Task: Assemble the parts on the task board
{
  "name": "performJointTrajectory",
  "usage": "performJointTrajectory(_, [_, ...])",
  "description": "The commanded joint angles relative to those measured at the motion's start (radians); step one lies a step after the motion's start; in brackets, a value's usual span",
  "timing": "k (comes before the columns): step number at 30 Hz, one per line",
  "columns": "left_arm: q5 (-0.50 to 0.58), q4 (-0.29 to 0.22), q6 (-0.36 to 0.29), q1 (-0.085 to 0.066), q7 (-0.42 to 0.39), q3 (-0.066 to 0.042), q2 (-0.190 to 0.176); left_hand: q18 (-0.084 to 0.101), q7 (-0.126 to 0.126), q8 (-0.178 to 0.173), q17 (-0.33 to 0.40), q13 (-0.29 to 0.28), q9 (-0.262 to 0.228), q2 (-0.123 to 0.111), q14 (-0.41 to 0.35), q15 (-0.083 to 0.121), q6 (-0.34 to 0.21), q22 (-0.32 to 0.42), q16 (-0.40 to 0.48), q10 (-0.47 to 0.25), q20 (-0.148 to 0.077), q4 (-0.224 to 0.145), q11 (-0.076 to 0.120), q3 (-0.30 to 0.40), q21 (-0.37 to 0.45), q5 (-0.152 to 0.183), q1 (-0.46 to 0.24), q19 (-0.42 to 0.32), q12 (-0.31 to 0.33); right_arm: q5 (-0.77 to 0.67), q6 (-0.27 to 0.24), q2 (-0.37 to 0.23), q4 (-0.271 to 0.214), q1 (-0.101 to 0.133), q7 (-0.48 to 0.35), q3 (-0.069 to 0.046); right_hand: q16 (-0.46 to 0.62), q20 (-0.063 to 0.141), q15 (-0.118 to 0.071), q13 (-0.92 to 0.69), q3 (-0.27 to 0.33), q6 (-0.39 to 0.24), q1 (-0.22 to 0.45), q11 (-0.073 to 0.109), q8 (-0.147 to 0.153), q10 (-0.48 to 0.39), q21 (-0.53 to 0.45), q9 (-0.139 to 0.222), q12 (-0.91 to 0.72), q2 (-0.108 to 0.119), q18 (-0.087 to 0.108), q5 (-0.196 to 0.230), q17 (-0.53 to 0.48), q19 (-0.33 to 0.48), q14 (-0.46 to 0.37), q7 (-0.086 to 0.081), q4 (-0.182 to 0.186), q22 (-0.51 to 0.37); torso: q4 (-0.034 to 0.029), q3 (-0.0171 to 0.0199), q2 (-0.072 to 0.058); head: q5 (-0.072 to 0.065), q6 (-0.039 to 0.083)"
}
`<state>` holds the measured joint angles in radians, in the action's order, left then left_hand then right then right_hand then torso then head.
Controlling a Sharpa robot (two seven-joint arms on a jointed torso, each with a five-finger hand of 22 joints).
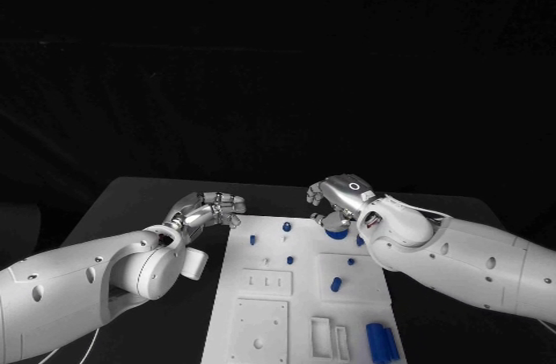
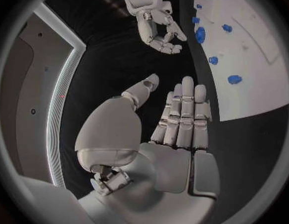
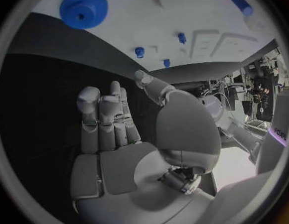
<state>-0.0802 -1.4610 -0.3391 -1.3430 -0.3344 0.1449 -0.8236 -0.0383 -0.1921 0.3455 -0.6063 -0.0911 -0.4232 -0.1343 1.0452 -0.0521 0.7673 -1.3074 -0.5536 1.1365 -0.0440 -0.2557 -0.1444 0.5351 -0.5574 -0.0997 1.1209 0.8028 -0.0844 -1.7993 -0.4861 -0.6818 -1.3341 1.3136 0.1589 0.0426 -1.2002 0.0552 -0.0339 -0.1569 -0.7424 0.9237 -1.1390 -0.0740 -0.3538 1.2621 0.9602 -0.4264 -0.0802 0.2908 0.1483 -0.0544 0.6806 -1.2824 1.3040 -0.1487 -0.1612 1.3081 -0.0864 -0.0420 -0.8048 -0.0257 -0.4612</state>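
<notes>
A black bench carries the white task board, which runs from the near edge toward the middle of the scene. Two white arms reach in from either side. The left hand hovers over the bare bench just left of the board's far-left corner, its fingers extended side by side with the thumb apart, holding nothing. The right hand hangs over the board's far edge, its fingers bent and close together, thumb apart, nothing in its grasp. Below that hand a round blue disc part lies on the far end of the board. Two long blue cylinders lie side by side at the board's near-right corner. Smaller blue pegs are scattered mid-board: one right of centre, one toward the far end, one near the left edge and one between them.
</notes>
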Motion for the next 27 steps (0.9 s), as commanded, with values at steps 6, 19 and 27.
performJointTrajectory(6, [-0.020, 0.009, 0.030, -0.003, -0.016, -0.001, 0.003, -0.017, 0.006, 0.008, -0.004, -0.005, -0.003, 0.006, -0.003, 0.002, 0.019, -0.012, -0.004, 0.023, -0.004, -0.002, 0.008, 0.004, -0.006, 0.006, -0.006, -0.002, -0.009, 0.122, 0.086, -0.096, -0.047, 0.004, -0.074, -0.004, -0.011, 0.000, -0.019, -0.030, 0.027, -0.016, -0.007, 0.015, 0.009, 0.040, 0.000, 0.000, -0.021, 0.004, 0.114, 0.002, -0.005, -0.001, -0.002, -0.008, -0.004, 0.016, 0.0228, 0.0141, 0.007, 0.008, 0.006])
performJointTrajectory(19, [-0.021, 0.004, 0.033, -0.003, -0.018, -0.001, 0.007, -0.017, 0.007, 0.008, -0.005, -0.007, -0.002, 0.006, -0.003, 0.002, 0.019, -0.012, -0.004, 0.035, -0.005, -0.004, 0.013, 0.004, -0.006, 0.006, -0.007, -0.002, -0.013, 0.255, 0.171, -0.057, 0.086, 0.003, -0.102, -0.003, -0.073, 0.023, -0.053, -0.878, 0.119, -0.050, 0.006, 0.065, 0.048, -0.066, 0.019, 0.002, -0.723, -0.005, 0.114, -0.018, 0.024, -0.012, 0.004, 0.023, -0.003, 0.025, 0.0287, 0.0280, 0.006, 0.005, 0.003])
performJointTrajectory(27, [-0.022, 0.002, 0.037, -0.002, -0.018, 0.000, 0.009, -0.017, 0.007, 0.007, -0.005, -0.006, -0.002, 0.006, -0.003, 0.002, 0.018, -0.012, -0.004, 0.031, -0.005, -0.005, 0.011, 0.004, -0.007, 0.006, -0.007, -0.002, -0.009, 0.283, 0.218, -0.015, 0.152, -0.020, -0.108, -0.003, -0.147, 0.038, -0.048, -1.088, 0.133, -0.066, 0.026, 0.044, 0.068, -0.099, 0.092, 0.008, -0.997, -0.015, 0.114, -0.057, 0.115, -0.004, -0.022, 0.004, -0.011, 0.024, 0.0243, 0.0313, 0.004, 0.007, -0.006])
